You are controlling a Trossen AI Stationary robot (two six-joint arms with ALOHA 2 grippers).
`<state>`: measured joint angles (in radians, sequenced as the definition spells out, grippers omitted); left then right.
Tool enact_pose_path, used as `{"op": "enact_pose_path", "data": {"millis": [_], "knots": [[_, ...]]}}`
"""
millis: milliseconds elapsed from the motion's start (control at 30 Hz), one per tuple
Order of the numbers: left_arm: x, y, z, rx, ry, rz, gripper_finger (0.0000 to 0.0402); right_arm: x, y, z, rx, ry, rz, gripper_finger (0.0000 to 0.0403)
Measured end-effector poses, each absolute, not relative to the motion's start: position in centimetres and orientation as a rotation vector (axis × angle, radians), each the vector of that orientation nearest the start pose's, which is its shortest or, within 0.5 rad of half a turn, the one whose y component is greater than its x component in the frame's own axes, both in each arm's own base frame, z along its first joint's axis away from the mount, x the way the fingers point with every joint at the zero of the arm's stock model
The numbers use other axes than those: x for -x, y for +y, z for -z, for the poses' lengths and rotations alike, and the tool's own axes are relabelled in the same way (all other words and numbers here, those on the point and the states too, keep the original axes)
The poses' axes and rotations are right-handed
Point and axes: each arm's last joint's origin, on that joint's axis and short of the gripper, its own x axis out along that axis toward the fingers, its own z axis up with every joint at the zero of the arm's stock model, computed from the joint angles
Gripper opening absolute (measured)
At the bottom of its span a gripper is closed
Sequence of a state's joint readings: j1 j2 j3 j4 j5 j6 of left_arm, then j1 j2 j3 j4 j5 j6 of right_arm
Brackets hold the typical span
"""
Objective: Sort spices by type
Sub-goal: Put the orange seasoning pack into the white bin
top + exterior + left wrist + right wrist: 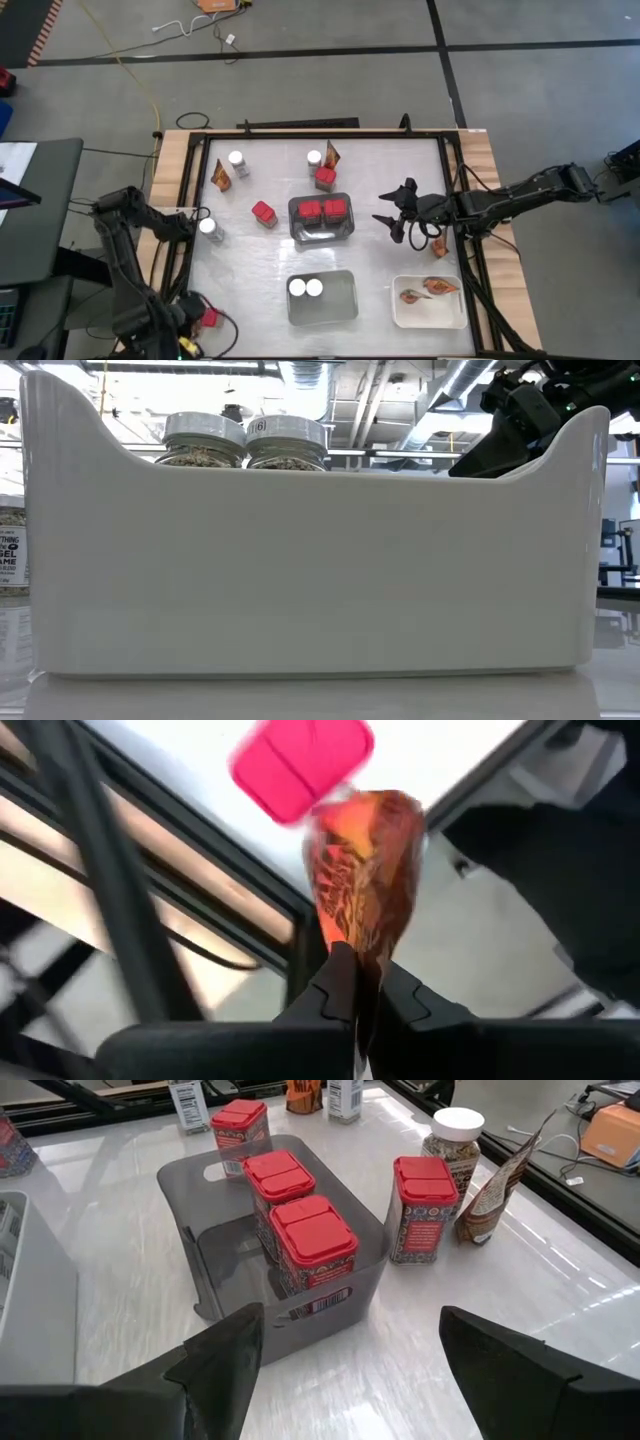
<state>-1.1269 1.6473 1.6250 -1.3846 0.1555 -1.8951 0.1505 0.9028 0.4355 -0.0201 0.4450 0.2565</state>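
Note:
My left gripper (pixel 357 970) is at the table's near left corner (pixel 195 312), shut on an orange-brown packet (pixel 362 860); a red container's lid (pixel 300 760) shows just beyond it. My right gripper (pixel 400 215) hangs open right of the grey tray (pixel 296 232), which holds two red containers (pixel 300 1210). Two white-lidded jars (pixel 306 288) stand in the near middle tray (pixel 300 560). Packets (pixel 428 290) lie in the white tray at the near right. Loose on the table stand red containers (pixel 264 213) (pixel 325 178), jars (pixel 238 160) (pixel 314 158) (pixel 210 228) and packets (pixel 221 175) (pixel 331 153). My left gripper pinches the orange-brown packet by one narrow end (pixel 355 948) between its two fingers. The rest of the packet sticks out past the fingertips, in line with them. Whether the far end touches anything cannot be told.
A dark frame rail (pixel 190 190) runs around the table. Another packet (pixel 440 245) lies under my right arm, near the table's right rail. Bare white surface lies between the grey tray and the right gripper and along the near left.

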Motion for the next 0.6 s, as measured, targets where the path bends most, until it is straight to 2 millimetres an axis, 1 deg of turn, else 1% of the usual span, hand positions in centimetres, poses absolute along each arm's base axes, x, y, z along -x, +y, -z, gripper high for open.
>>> {"op": "enact_pose_path", "data": {"millis": [133, 233, 300, 400, 467, 533, 600], "knots": [[-13.6, -24.5, -35.5, 0.626, 1.519, -0.455, 0.0000, -18.5, 1.5, -21.0, -0.105, 0.425, 0.345, 0.0330], [-15.6, -21.9, -36.9, 0.539, 1.361, -0.364, 0.0000, -18.5, 1.5, -21.0, -0.145, 0.416, 0.353, 0.0330], [-17.2, -19.9, -37.5, 0.488, 1.251, -0.372, 0.0000, -18.5, 1.5, -21.0, -0.191, 0.406, 0.363, 0.0330], [-19.6, -16.2, -38.3, 0.420, 1.159, -0.408, 0.0000, -18.5, 1.5, -21.0, -0.207, 0.403, 0.370, 0.0330], [-21.3, -13.5, -38.5, 0.373, 1.105, -0.474, 0.0000, -18.5, 1.4, -21.0, -0.210, 0.403, 0.377, 0.0330], [-23.1, -10.9, -38.6, 0.365, 1.076, -0.525, 0.0000, -18.6, 1.2, -21.0, -0.209, 0.406, 0.384, 0.0330], [-25.1, -8.3, -38.6, 0.389, 1.046, -0.539, 0.0000, -18.6, 1.1, -20.9, -0.182, 0.415, 0.389, 0.0330]]}}
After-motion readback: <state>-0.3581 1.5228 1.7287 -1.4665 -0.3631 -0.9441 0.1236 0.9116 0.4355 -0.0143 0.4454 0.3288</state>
